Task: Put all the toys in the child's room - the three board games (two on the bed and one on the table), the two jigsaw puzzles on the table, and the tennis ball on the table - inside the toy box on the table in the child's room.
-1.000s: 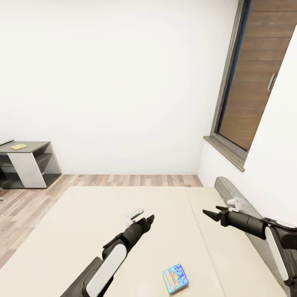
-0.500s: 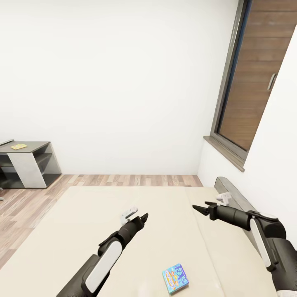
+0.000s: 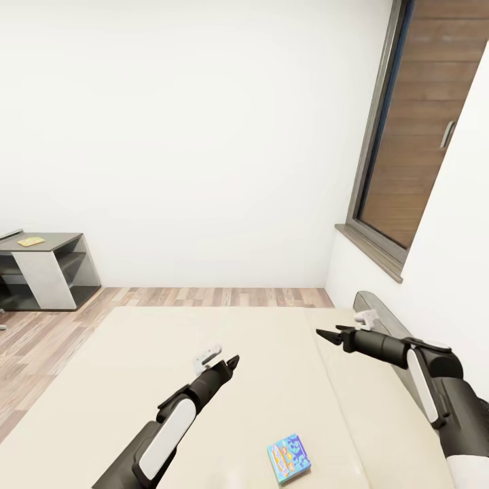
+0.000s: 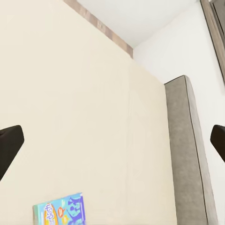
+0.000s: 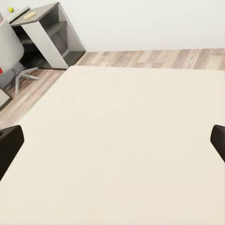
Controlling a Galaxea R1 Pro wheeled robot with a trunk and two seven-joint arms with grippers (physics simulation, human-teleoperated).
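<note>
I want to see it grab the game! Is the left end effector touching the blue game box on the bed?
Apart. In the head view, the left end effector hovers over bare bed, well away from the blue game box.

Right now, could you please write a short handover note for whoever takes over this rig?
Left gripper: open, empty, above the bed.
Right gripper: open, empty, above the bed near the headboard.
Things: a mostly blue board game lies flat on the mattress, close to the robot, between the two arms and untouched. The desk stands far off at the left; a small yellow-green ball sits on it.
Done: nothing that these views confirm.
Left: pick up the blue game, find the other toys and the toy box, and load them all in.
</note>
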